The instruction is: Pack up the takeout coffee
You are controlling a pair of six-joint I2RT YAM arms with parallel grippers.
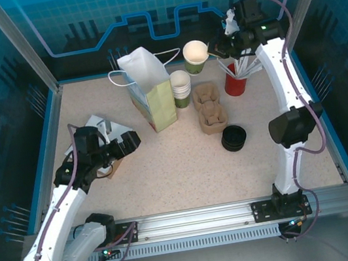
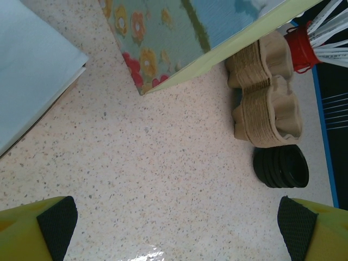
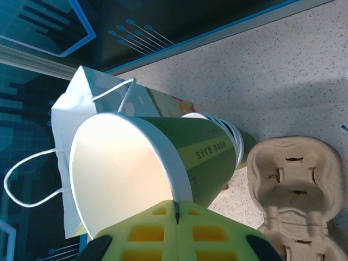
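The takeout coffee cup [image 1: 196,55], green with a cream rim band and no lid on it, hangs in the air at the back of the table. My right gripper [image 1: 213,50] is shut on its rim. In the right wrist view the cup [image 3: 141,163] lies tilted with its empty cream inside showing, and the gripper [image 3: 176,209] pinches the rim edge. My left gripper [image 1: 129,142] is open high over bare table at the left. In its own view the gripper [image 2: 176,225] has nothing between its pads.
A flowered paper bag [image 1: 147,88] stands open at the back centre. Beside it are a stack of lidless cups [image 1: 181,88], a cardboard carrier [image 1: 210,108], a stack of black lids [image 1: 233,137] and a red holder of straws [image 1: 236,81]. White sheets [image 1: 97,126] lie at the left.
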